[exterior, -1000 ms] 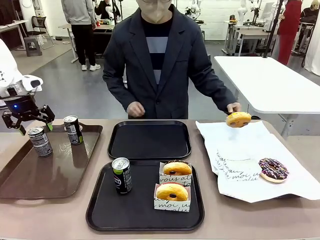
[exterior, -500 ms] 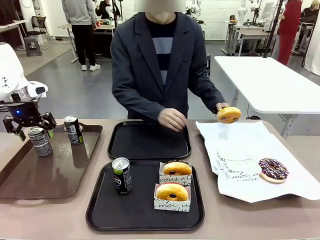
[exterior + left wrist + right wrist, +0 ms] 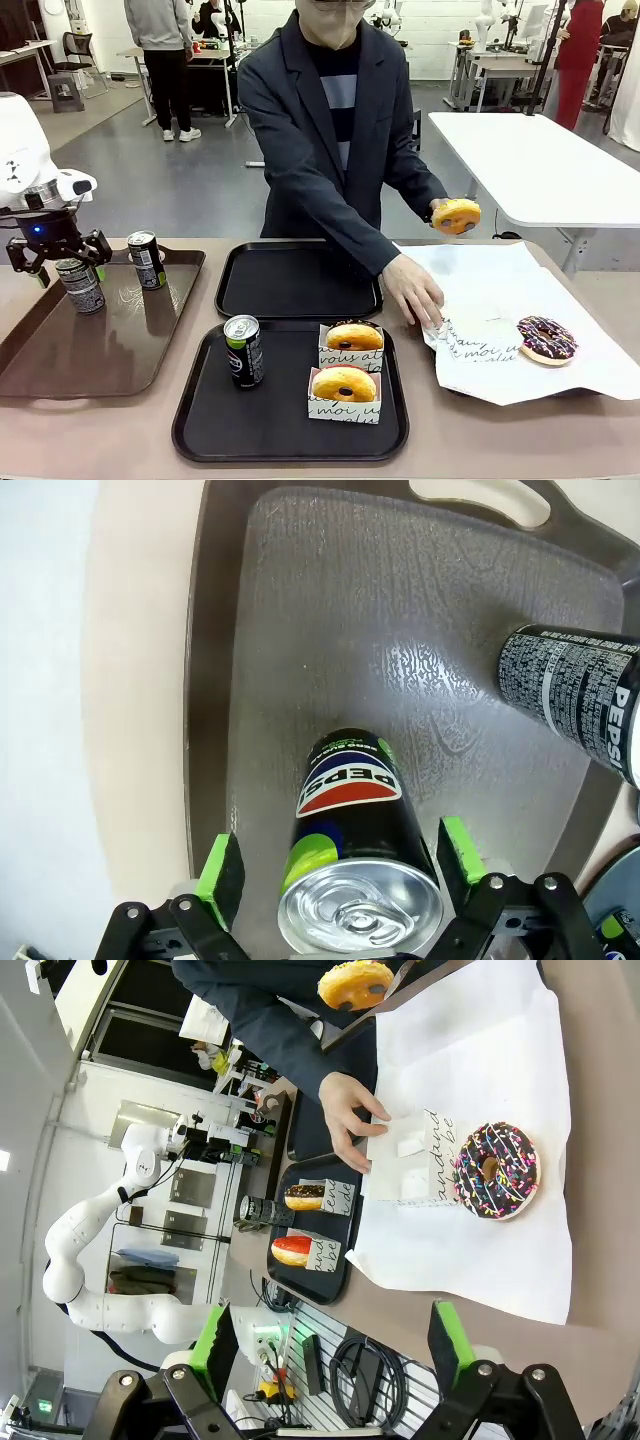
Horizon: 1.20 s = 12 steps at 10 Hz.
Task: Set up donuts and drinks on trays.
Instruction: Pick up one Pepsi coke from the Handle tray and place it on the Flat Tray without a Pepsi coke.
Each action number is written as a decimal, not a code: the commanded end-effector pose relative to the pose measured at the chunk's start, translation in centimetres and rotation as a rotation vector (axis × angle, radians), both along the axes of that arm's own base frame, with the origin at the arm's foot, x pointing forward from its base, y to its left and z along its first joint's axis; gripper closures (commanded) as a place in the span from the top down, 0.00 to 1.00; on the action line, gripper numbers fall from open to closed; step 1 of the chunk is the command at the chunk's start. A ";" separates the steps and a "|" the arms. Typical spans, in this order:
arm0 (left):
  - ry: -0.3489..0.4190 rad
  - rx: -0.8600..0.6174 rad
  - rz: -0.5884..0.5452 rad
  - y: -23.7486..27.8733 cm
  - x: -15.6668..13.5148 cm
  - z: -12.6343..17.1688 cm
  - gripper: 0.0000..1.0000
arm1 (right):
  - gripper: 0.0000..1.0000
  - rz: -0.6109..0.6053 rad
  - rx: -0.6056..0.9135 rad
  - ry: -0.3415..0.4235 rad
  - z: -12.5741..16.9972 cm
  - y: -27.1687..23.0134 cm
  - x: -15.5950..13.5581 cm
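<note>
The worktop (image 3: 90,430) carries a glossy brown tray (image 3: 60,370) at its left edge, a white paper sheet (image 3: 560,390) at its right edge and two black trays in the middle. The near black tray (image 3: 270,420) holds one can (image 3: 243,350) at its left side and a chocolate and a red donut in paper holders at its right; I judge this tray set. The far black tray (image 3: 300,280) is bare, so its drink and donuts are yet to be placed. One hand of the person (image 3: 412,290) rests on printed paper at the sheet's left edge. The other holds a yellow donut (image 3: 456,216) above the sheet's far edge. A chocolate donut (image 3: 546,338) lies near the sheet's right edge. My left pincer (image 3: 340,858) is released, its pads either side of the left can (image 3: 350,800) at the brown tray's far edge, without contact. The second can (image 3: 146,260) stands beside it. My right pincer (image 3: 330,1345) is released and empty, facing the sheet.
</note>
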<state>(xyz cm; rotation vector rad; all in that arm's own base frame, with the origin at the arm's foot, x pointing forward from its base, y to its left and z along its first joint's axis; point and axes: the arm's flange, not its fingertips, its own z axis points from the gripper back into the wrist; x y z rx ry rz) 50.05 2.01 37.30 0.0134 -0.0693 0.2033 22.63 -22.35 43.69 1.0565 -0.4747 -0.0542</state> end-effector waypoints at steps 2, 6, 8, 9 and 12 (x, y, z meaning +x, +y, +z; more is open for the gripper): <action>-0.029 0.003 0.021 -0.2 0.6 0.1 0.96 | 1.00 0.001 0.016 -0.028 0.0 -0.1 0.2; -0.042 -0.019 0.013 -0.3 0.5 0.4 0.66 | 1.00 0.001 0.016 -0.028 0.0 -0.1 0.2; -0.037 -0.020 0.013 -0.3 0.5 0.4 0.48 | 1.00 0.001 0.016 -0.028 0.0 -0.1 0.2; -0.026 -0.023 0.017 -0.3 0.6 0.3 0.38 | 1.00 0.001 0.016 -0.028 0.0 -0.1 0.2; -0.010 -0.024 0.029 -0.4 0.6 0.4 0.12 | 1.00 0.001 0.016 -0.028 0.0 -0.1 0.2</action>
